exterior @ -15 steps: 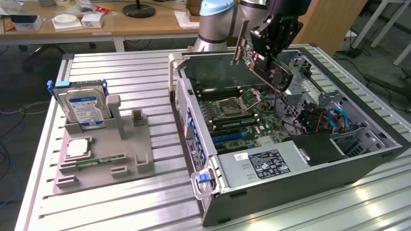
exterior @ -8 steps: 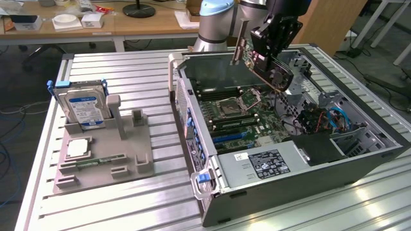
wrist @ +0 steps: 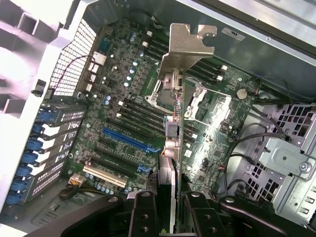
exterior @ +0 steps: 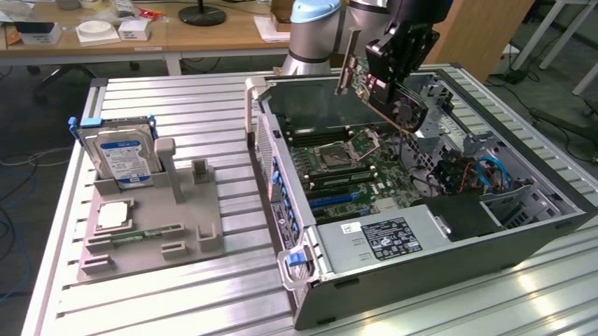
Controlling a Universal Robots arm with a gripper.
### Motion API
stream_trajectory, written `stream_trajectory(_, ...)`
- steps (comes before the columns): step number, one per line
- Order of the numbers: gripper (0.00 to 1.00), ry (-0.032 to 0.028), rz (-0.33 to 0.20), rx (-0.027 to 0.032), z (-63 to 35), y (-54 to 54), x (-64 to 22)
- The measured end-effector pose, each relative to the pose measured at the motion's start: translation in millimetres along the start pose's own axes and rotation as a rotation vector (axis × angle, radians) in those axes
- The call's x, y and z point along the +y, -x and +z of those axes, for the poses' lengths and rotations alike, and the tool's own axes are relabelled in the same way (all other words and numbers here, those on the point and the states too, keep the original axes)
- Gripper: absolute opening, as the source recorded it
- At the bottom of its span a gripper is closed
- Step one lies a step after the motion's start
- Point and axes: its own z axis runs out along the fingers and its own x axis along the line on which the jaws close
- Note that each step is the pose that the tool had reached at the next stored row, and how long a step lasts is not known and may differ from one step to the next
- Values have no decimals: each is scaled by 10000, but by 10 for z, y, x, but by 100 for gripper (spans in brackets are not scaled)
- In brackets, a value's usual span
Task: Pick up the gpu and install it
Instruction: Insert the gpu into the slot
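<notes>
The hand (exterior: 386, 75) pinches the gpu (exterior: 400, 106) by its upper edge, so the card hangs below it. The arm holds it tilted over the open case (exterior: 449, 259), above the motherboard (exterior: 374, 171).

Soft, even overhead light fills the exterior view and casts no hard shadows. The ribbed worktop (exterior: 533, 294) throws back pale streaks, brightest at the corner well away from the fingers (exterior: 393, 59), beyond the open case (exterior: 421, 245). Below the fingers, the motherboard (exterior: 374, 175) sits in dimmer shade. In the wrist view the fingers are near-black and slightly soft, being so close to the lens. The gpu (wrist: 190, 44) held between them gleams on its silver bracket. A white glare patch burns on the board just beside the card, and the case's rim farthest from the fingers washes out to white.
</notes>
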Motion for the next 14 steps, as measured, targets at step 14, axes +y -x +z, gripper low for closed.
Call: stream_trajectory(14, 27, 2, -470, -8, 0, -1, -3)
